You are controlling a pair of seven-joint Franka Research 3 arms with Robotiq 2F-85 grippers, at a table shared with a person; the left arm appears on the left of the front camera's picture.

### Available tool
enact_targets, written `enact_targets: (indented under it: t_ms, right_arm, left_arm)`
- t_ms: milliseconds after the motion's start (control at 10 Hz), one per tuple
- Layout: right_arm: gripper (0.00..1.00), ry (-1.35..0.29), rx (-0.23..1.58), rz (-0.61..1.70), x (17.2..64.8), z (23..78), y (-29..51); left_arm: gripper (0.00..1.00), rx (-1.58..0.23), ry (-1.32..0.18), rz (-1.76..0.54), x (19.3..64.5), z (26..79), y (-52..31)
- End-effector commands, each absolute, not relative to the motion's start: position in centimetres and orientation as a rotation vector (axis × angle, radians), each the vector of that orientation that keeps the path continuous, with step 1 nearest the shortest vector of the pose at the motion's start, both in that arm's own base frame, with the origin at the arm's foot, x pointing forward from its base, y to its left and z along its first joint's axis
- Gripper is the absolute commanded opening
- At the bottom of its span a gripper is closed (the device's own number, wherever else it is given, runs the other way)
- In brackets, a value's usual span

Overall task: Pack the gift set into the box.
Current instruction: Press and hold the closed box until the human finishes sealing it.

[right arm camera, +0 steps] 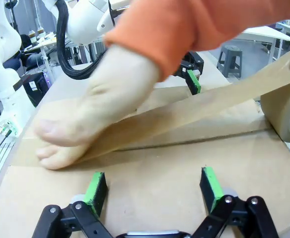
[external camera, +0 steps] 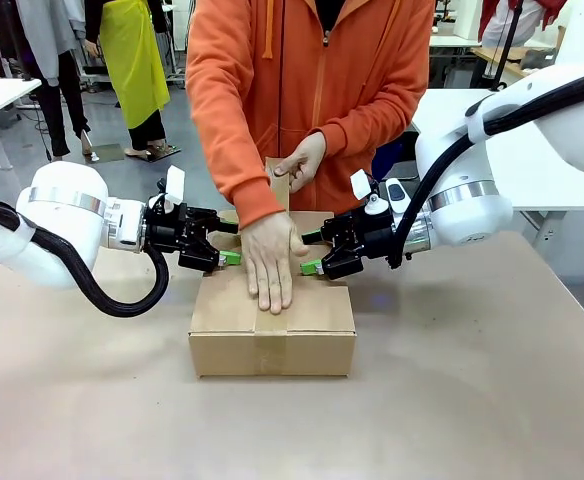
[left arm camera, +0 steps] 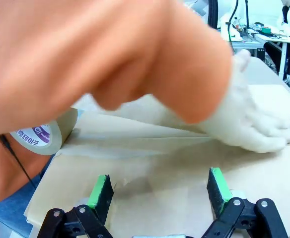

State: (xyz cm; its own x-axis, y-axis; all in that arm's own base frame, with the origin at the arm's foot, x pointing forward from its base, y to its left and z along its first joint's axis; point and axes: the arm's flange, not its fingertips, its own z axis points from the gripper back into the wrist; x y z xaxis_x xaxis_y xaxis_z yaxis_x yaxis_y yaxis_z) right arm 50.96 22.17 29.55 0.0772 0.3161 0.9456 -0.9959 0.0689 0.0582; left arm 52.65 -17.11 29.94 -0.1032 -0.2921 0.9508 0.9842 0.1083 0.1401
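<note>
Overhead, person's hand (external camera: 271,262) and tape (right arm camera: 194,111) across box (external camera: 272,325).

Bright even light; wrist views blurry (sleeve esp.).

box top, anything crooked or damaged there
Nothing stands out. The box sits closed, and a hand presses brown tape flat along its middle seam. Both grippers are open at its sides.

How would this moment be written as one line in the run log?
box: flaps closed | person's hand: pressing tape along seam | tape roll: in other hand | left end effector: open | right end effector: open
</note>
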Motion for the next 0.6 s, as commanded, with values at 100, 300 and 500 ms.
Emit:
enact_targets:
  t_ms: [100, 300, 500]
  right_arm:
    - [1.00, -0.944, 0.961, 1.253, 50.93, 29.32, 22.13]
    - [1.00, -0.944, 0.961, 1.253, 50.93, 29.32, 22.13]
    - [1.00, -0.944, 0.961, 1.253, 50.93, 29.32, 22.13]
  left_arm:
    - [1.00, -0.839, -1.144, -1.323, 52.49, 29.60, -17.03]
    - [1.00, -0.839, -1.144, -1.323, 52.49, 29.60, -17.03]
    - [1.00, -0.839, -1.144, -1.323, 52.49, 29.60, -17.03]
